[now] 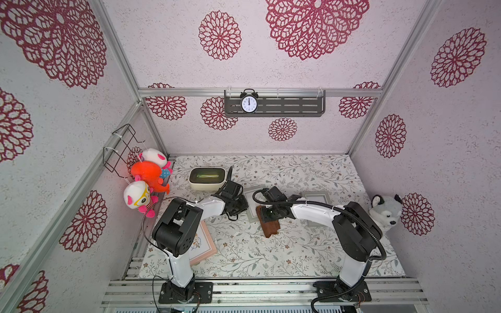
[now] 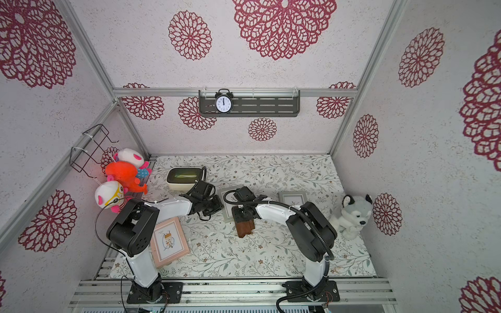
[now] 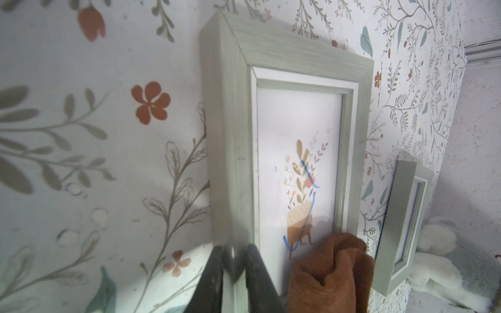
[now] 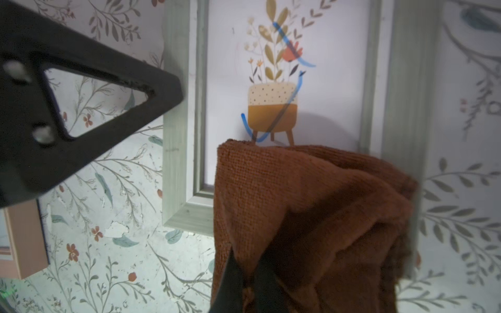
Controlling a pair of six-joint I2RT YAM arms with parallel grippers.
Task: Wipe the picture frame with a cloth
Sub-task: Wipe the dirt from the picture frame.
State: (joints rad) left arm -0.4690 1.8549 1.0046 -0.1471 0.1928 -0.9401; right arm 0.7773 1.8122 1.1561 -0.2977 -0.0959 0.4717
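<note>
A grey-green picture frame (image 1: 250,194) (image 2: 225,195) lies flat in the middle of the table. Its glass (image 4: 292,54) shows a potted plant print with blue marker strokes across it. My left gripper (image 3: 234,271) is shut on the frame's side rail (image 3: 230,162), one finger on each side of it. The brown cloth (image 4: 311,203) (image 1: 271,229) is pinched in my shut right gripper (image 4: 246,273). It drapes over the frame's near end and covers the lower glass, as the left wrist view also shows at the cloth (image 3: 330,279). A finger (image 4: 81,122) of the left gripper shows beside the frame.
A second grey-green frame (image 1: 315,197) lies to the right, and a pink frame (image 2: 169,241) sits near the left arm's base. A cream box (image 1: 207,177) stands at the back left. A husky plush (image 1: 385,214) leans on the right wall, and plush toys (image 1: 146,176) hang on the left wall.
</note>
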